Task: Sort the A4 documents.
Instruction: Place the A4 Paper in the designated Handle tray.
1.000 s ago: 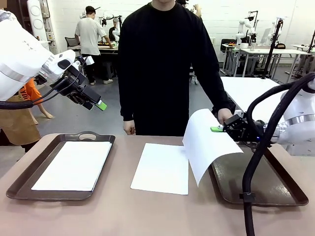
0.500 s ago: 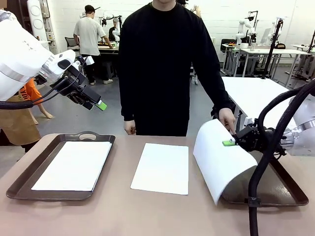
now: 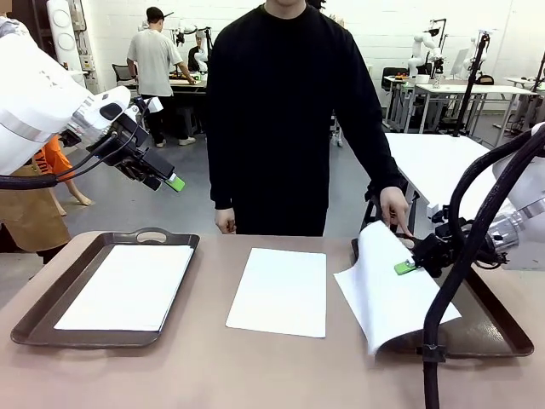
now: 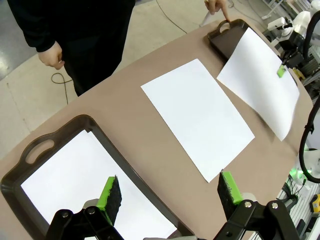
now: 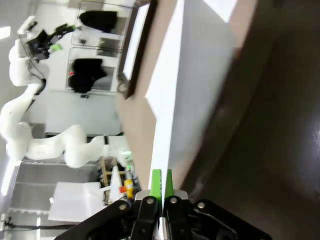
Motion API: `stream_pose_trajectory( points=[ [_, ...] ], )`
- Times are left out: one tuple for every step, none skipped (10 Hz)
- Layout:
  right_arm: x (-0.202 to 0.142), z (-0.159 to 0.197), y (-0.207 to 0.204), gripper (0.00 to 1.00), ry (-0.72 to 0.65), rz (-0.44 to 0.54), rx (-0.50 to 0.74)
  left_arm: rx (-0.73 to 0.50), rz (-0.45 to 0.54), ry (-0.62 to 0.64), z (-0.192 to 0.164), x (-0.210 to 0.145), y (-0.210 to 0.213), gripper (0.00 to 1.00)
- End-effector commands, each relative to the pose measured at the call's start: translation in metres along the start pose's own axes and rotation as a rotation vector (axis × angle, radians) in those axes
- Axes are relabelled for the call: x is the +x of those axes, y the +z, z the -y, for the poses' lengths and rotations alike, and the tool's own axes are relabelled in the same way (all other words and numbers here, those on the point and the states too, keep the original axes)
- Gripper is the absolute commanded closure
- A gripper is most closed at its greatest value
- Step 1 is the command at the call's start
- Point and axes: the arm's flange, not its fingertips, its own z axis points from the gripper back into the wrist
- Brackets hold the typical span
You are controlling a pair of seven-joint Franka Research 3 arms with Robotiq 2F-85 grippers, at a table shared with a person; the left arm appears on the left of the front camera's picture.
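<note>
Centrally, a tan table (image 3: pixel 255 366) in a bright workshop of white benches (image 3: pixel 434 158).
Right gripper (image 3: pixel 405 267) pinches one A4 sheet (image 3: pixel 383 294) over the right tray (image 3: pixel 490 319), lower right; a second sheet (image 3: pixel 281 291) lies mid-frame, a third sheet (image 3: pixel 128 285) in the left tray (image 3: pixel 38 317); left gripper (image 4: pixel 170 192) gapes, upper left.

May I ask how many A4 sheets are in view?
3: left sheet in the left tray, middle sheet on the table, right sheet in the right tool over the right tray. Others may hide beneath.
</note>
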Motion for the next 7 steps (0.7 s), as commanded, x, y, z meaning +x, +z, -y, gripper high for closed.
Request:
stream_pose_trajectory(
  points=[
    [-0.008, 0.000, 0.016, 0.99, 0.030, 0.089, -0.137, 0.007, 0.007, 0.000, 0.000, 0.000, 0.001, 0.00],
    [-0.008, 0.002, 0.026, 0.99, 0.032, 0.115, -0.160, 0.007, 0.007, 0.000, 0.000, 0.000, 0.001, 0.00],
    [-0.008, 0.004, 0.034, 0.99, 0.029, 0.124, -0.180, 0.007, 0.007, 0.000, 0.000, 0.000, 0.001, 0.00],
    [-0.008, 0.006, 0.042, 0.99, 0.021, 0.118, -0.201, 0.007, 0.007, 0.000, 0.000, 0.000, 0.001, 0.00],
    [-0.008, 0.010, 0.050, 0.99, 0.008, 0.123, -0.231, 0.007, 0.007, 0.000, 0.000, 0.000, 0.001, 0.00],
    [-0.009, 0.014, 0.056, 0.99, -0.003, 0.118, -0.252, 0.007, 0.007, 0.000, 0.000, 0.000, 0.001, 0.00],
    [-0.010, 0.018, 0.060, 0.99, -0.018, 0.101, -0.273, 0.007, 0.007, 0.000, 0.000, 0.000, 0.001, 0.00]
  ],
)
